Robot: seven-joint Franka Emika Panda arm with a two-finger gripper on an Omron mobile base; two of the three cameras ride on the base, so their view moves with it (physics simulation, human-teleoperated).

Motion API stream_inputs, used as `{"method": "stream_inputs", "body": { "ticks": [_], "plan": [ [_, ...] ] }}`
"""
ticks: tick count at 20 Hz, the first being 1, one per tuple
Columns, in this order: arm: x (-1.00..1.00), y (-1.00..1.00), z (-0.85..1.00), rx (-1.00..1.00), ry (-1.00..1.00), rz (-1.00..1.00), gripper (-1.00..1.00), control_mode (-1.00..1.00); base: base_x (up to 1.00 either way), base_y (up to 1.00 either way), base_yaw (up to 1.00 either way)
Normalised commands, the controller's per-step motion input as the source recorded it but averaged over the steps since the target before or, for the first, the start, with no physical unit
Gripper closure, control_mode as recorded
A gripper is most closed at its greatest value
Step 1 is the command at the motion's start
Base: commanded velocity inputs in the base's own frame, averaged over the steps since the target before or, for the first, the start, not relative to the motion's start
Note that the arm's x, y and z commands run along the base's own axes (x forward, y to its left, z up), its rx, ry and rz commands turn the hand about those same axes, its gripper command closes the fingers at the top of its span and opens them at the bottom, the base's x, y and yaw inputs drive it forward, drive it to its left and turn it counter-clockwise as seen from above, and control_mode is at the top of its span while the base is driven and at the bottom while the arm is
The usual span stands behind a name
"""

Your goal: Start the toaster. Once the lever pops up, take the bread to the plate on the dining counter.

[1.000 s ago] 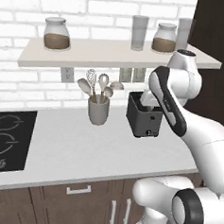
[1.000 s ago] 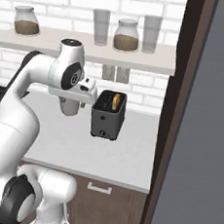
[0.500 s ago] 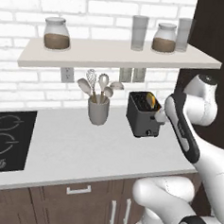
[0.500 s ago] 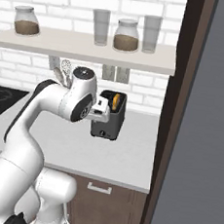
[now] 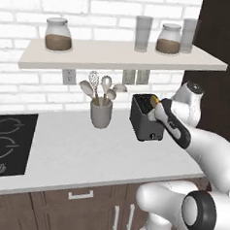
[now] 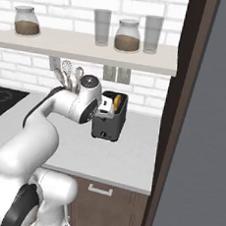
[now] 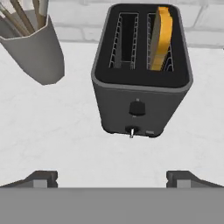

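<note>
White brick wall behind, a shelf of jars and glasses above, pale worktop below. At far left, a black hob set into the worktop. Next, a grey utensil cup holding spoons and a whisk. Just right of it, apart, the toaster, upright, long axis running from wall toward the worktop's front edge, knob end facing the hand. In the hand view, the bread standing on edge in the right-hand slot, lengthwise along it, top poking out. Nearest the front, the gripper, jaws spread wide, grasping nothing, short of the toaster's front.
</note>
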Motion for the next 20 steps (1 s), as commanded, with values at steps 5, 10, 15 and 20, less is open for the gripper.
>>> {"method": "stream_inputs", "body": {
  "ticks": [5, 10, 15, 20],
  "plan": [
    [0.7, 0.0, 0.0, 0.07, 0.08, 0.0, -1.0, -1.0, 0.0, 0.0, 0.0],
    [0.23, 0.0, -0.07, 0.1, 0.03, 0.0, 1.0, -1.0, 0.0, 0.0, 0.0],
    [0.02, 0.0, -0.15, 0.04, 0.0, 0.0, 1.0, -1.0, 0.0, 0.0, 0.0],
    [0.0, -0.09, -0.09, 0.0, 0.0, -0.01, 1.0, -1.0, 0.0, 0.0, 0.0]
  ]
}}
